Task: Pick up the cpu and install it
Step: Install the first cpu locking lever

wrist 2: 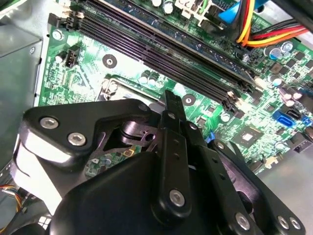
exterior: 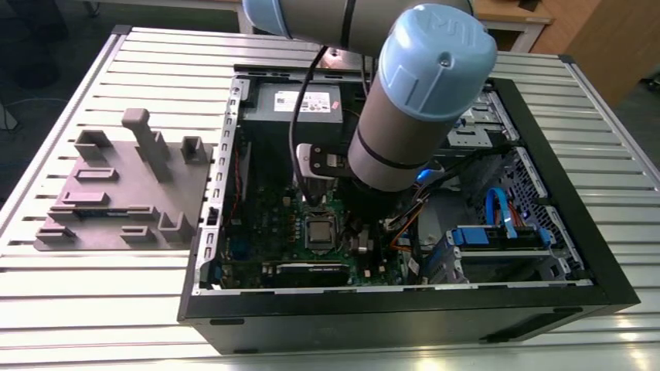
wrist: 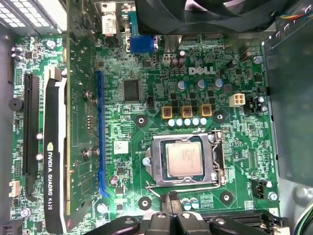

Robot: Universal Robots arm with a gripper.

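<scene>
While the arm [exterior: 413,108] hides much of the open computer case [exterior: 557,232], the cpu [wrist: 184,157] sits in its socket [wrist: 185,160] on the green board [wrist: 146,98]; the gripper [wrist: 168,213] hangs just beside it, closed and empty.

A robotics lab or workshop. An open computer case [exterior: 413,301] lies on a slatted aluminium table [exterior: 93,309], with a grey part-holding fixture [exterior: 124,193] at nine o'clock of it.

Grey tubular robot arm with pale blue joint caps [exterior: 418,100] reaches steeply down, wrist pointing downward. Black metal linkage pincer [wrist 2: 172,110] shows in both wrist views, fingers drawn together at the tip, holding nothing visible.
</scene>
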